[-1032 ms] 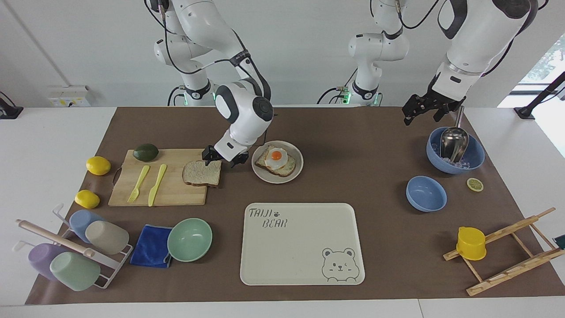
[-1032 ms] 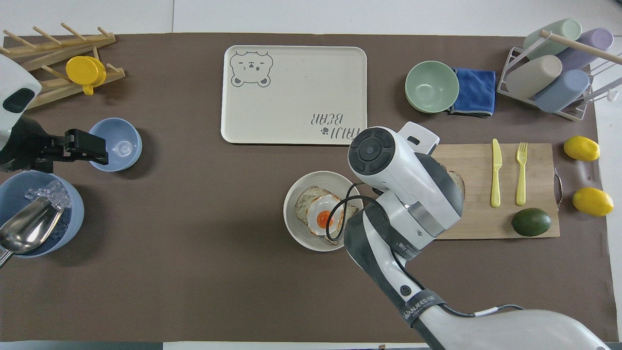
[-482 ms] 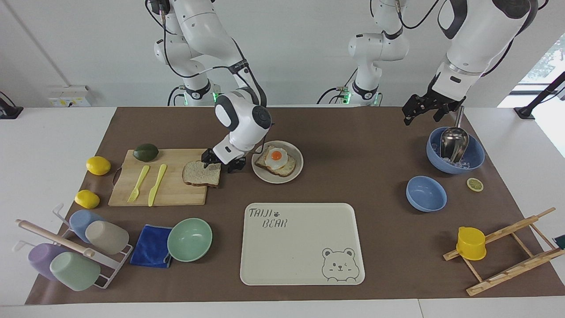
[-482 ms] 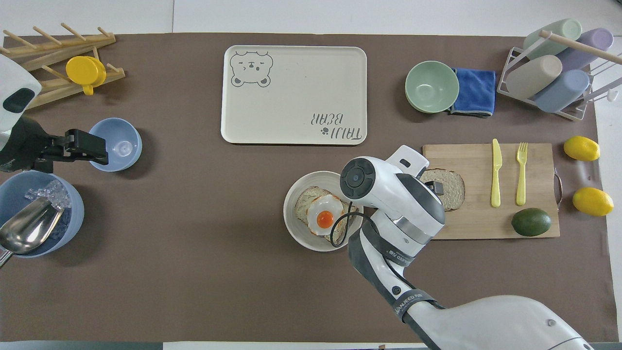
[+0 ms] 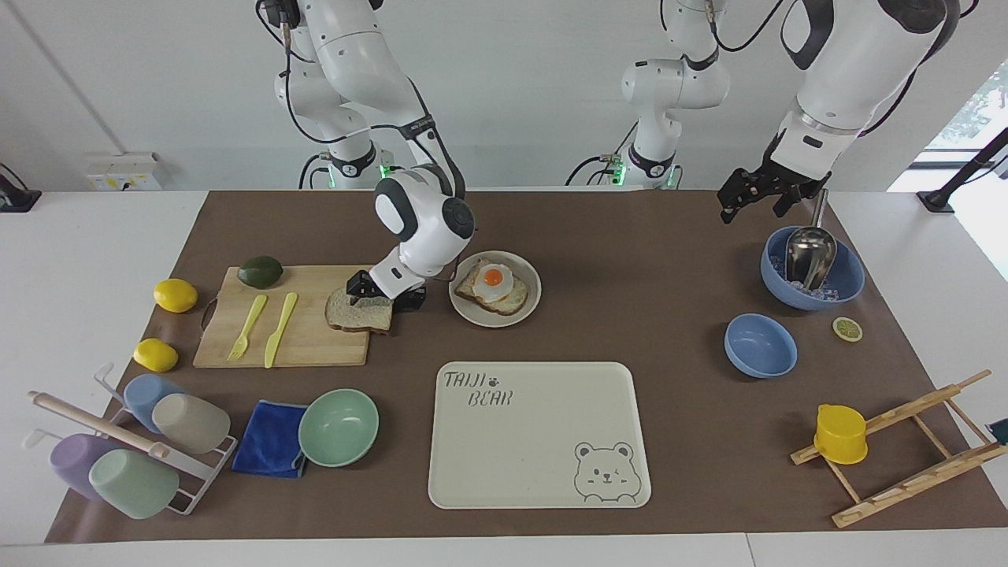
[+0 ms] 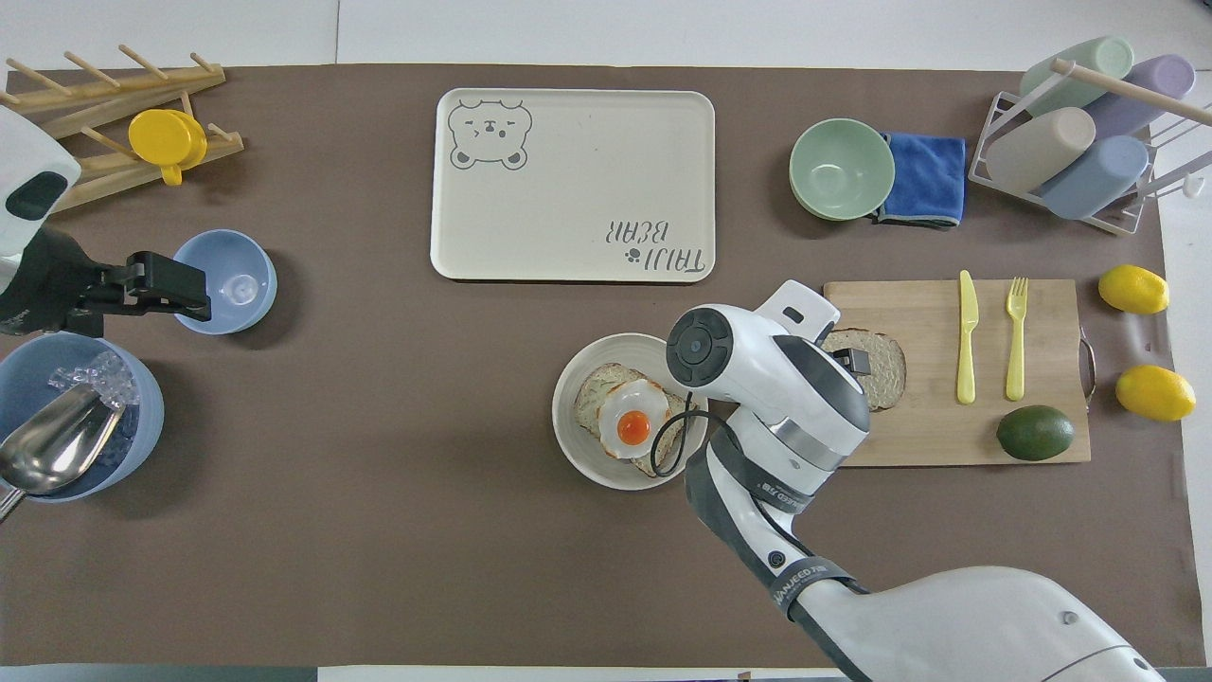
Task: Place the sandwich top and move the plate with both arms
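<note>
**A:** What is in the dishes?

**B:** The plate (image 5: pixel 528 309) carries a slice of toast with a fried egg (image 5: pixel 494 277) on top. The large blue bowl (image 5: pixel 850 285) at the left arm's end of the bench holds ice and a metal scoop (image 5: pixel 809 250). The small blue bowl (image 5: pixel 760 345) beside it and the green bowl (image 5: pixel 339 428) have nothing in them that I can see. The bear tray (image 5: pixel 543 441) is bare. The rack (image 5: pixel 193 480) holds four cups on their sides.

**A:** And the sandwich top?

**B:** The sandwich top (image 5: pixel 358 315) lies flat at the edge of the cutting board (image 5: pixel 315 346) toward the plate. The right end effector (image 5: pixel 386 293) is down at it, fingers spread wide, one over the bread and one off the board's edge toward the plate. Nothing is lifted.

**A:** The other arm?

**B:** The left end effector (image 5: pixel 754 195) waits in the air, over the rim of the small blue bowl, open and holding nothing.

**A:** Do the two views differ?

**B:** From above, the right arm's wrist covers the end of the bread toward the plate and most of its end effector; only one fingertip (image 6: pixel 857 361) shows. The facing view shows both fingers low at the bread. The lemon slice (image 5: pixel 847 329) shows only in the facing view.
</note>
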`<state>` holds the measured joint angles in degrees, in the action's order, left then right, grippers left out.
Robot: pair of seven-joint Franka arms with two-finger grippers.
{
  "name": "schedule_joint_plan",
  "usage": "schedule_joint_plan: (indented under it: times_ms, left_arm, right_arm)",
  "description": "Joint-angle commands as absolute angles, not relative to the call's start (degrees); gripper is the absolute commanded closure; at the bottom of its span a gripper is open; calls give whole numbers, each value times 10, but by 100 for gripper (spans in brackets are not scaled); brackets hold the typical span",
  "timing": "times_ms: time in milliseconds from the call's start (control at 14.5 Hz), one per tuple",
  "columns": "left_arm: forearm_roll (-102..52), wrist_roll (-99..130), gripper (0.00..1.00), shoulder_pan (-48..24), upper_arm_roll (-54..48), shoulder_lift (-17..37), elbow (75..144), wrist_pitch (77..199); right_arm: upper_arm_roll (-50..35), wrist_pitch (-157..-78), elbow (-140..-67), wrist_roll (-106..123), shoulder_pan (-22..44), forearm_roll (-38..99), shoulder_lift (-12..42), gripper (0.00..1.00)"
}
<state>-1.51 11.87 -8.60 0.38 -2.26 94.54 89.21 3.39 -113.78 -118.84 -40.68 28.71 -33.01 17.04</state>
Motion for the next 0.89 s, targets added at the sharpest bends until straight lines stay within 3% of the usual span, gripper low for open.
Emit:
schedule_joint_plan:
  times_ms: [0, 138, 413, 826]
  left_arm:
    - [-21, 117, 0, -83, 4, -33, 954, 888]
    - [-21, 117, 0, -83, 4, -33, 954, 888]
    - [-21, 117, 0, -83, 4, -33, 954, 887]
    - [-21, 117, 0, -83, 4, -33, 954, 884]
  right_arm:
    - [29, -1146, -1205, -417, 278, -347, 163, 30]
    - [29, -1143, -1199, -415, 279, -347, 163, 58]
    - [26, -1100, -1157, -410, 277, -345, 168, 100]
    - [20, -898, -1047, -380, 329, -349, 164, 100]
